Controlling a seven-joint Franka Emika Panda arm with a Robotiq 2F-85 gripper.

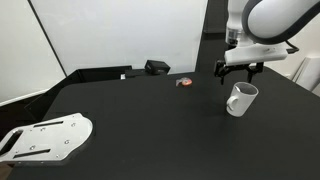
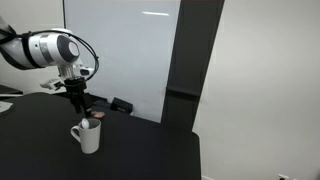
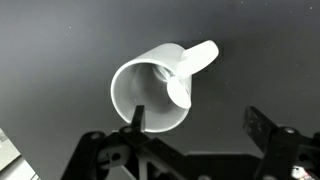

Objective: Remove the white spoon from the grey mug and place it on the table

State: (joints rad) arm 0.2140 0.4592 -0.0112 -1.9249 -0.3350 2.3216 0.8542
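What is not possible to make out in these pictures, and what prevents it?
The white spoon: in both exterior views the wall of the grey mug hides its lower part.
The small reddish object: too small to identify in an exterior view.
The gripper: body cut off by the wrist view's bottom edge.

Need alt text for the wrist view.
Top-down look into the grey mug, with the white spoon leaning against its rim on the handle side. The mug sits on the black table; the open gripper hangs above it, fingers at the bottom edge.
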